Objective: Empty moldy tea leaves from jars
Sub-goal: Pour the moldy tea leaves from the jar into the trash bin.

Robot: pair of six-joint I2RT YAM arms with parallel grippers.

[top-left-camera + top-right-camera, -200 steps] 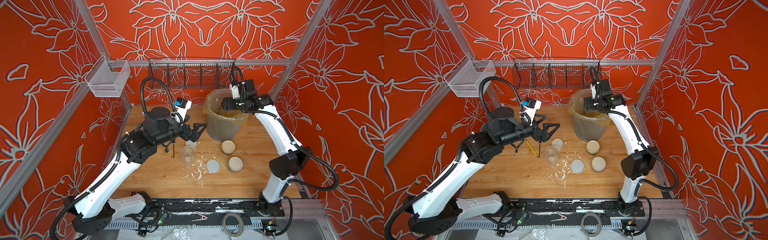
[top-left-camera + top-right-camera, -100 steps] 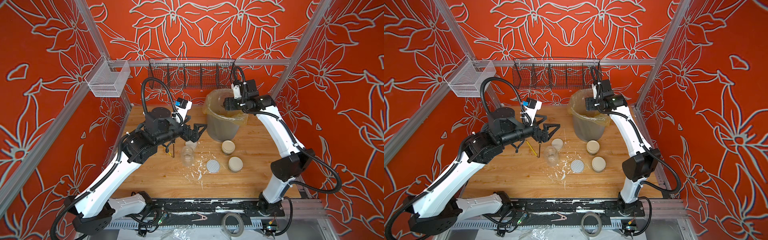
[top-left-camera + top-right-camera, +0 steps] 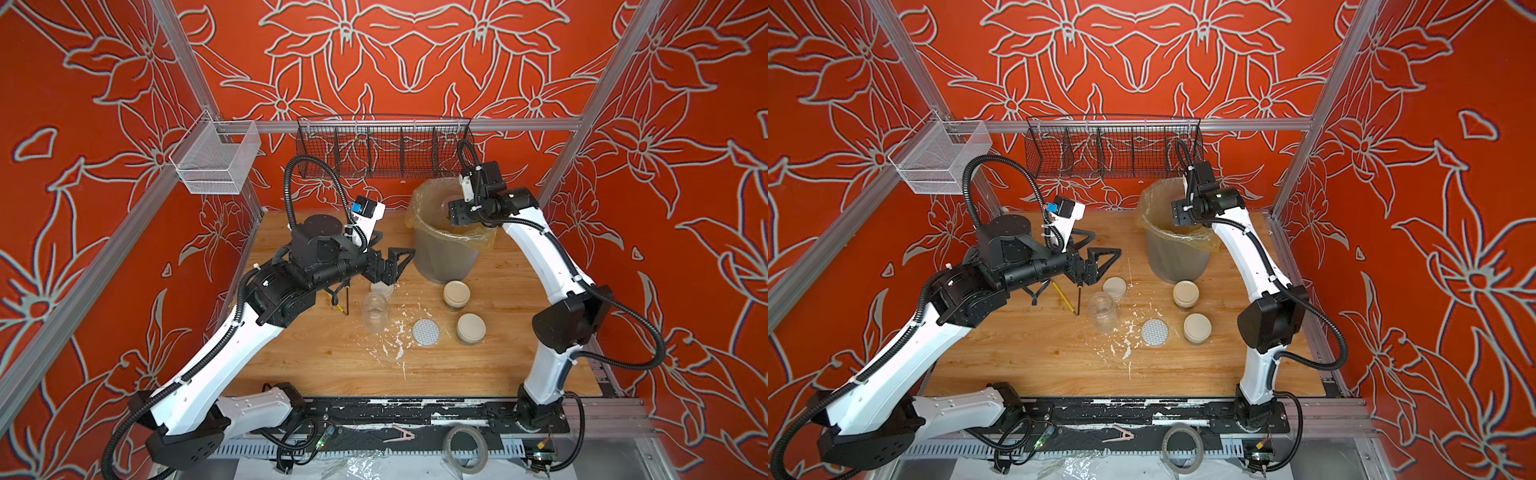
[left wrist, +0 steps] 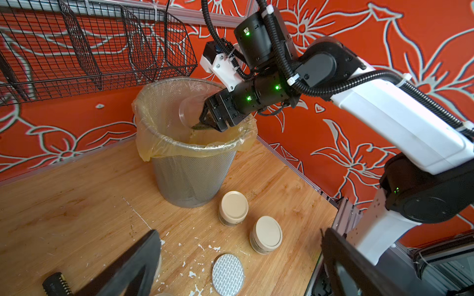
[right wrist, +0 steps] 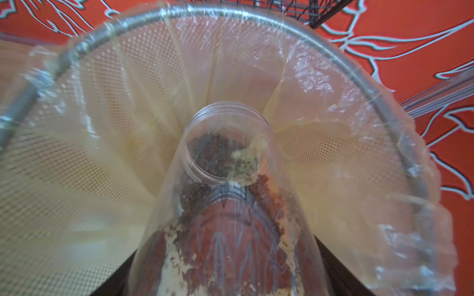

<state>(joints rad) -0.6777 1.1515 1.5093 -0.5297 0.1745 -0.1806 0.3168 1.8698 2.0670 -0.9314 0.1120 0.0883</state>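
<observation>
Moved: my right gripper [image 4: 205,123] is shifting slightly over the bin [image 4: 179,176].
Holding: I am squeezing a tipped jar [image 4: 188,112]; tea leaves [image 5: 213,153] are sticking inside.
My left gripper [image 3: 395,249]: hanging wide, holding nothing.
Waiting: two lidded jars [image 3: 456,294].

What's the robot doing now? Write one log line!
right gripper: shut on lidless jar, tipped into bin | left gripper: open, empty | tea leaves: some clinging inside jar

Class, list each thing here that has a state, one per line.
Held clear glass jar: lidless, tipped, dark tea leaves inside.
Standing clear glass jar: lidless, looks empty.
Two cream-lidded glass jars: upright, closed.
Grey mesh bin: upright, lined.
Left gripper: jaws open.
Right gripper: jaws shut on held jar.
</observation>
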